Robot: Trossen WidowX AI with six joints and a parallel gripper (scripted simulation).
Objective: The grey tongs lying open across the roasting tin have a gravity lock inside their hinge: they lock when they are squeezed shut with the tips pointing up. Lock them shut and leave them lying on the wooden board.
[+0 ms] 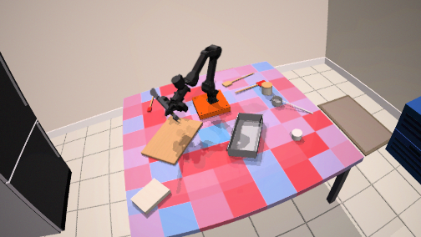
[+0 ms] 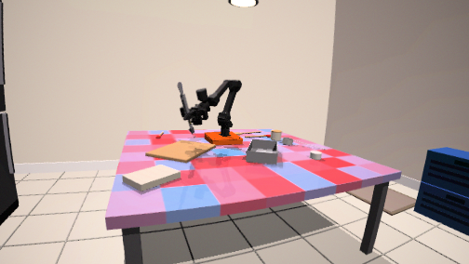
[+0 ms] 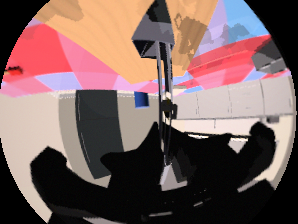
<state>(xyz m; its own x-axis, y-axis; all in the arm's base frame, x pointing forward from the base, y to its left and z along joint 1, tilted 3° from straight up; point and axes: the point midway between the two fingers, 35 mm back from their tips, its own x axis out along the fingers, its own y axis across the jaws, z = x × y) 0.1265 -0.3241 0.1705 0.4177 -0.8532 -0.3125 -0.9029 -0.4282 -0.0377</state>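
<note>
Roasting tin [image 1: 246, 154] [image 2: 262, 156] well apart from wooden board [image 1: 169, 143] [image 2: 179, 151] [image 3: 107, 35].

Pale wooden board [image 1: 172, 140] [image 2: 181, 151] [image 3: 107, 35], smooth; grey metallic-looking tin [image 1: 232, 143] [image 2: 261, 155].

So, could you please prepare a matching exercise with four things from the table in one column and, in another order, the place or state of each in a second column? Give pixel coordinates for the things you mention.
Things
1. grey tongs [image 1: 159, 97] [image 2: 183, 96]
2. wooden board [image 1: 169, 143] [image 2: 179, 151]
3. roasting tin [image 1: 245, 153] [image 2: 261, 156]
4. gripper

Places or states
A. flat on the table, with shadows across it
B. held up in the air
C. shut on something grey
D. standing on the table, with nothing across its rim

Right pairs: 1-B, 2-A, 3-D, 4-C
</note>
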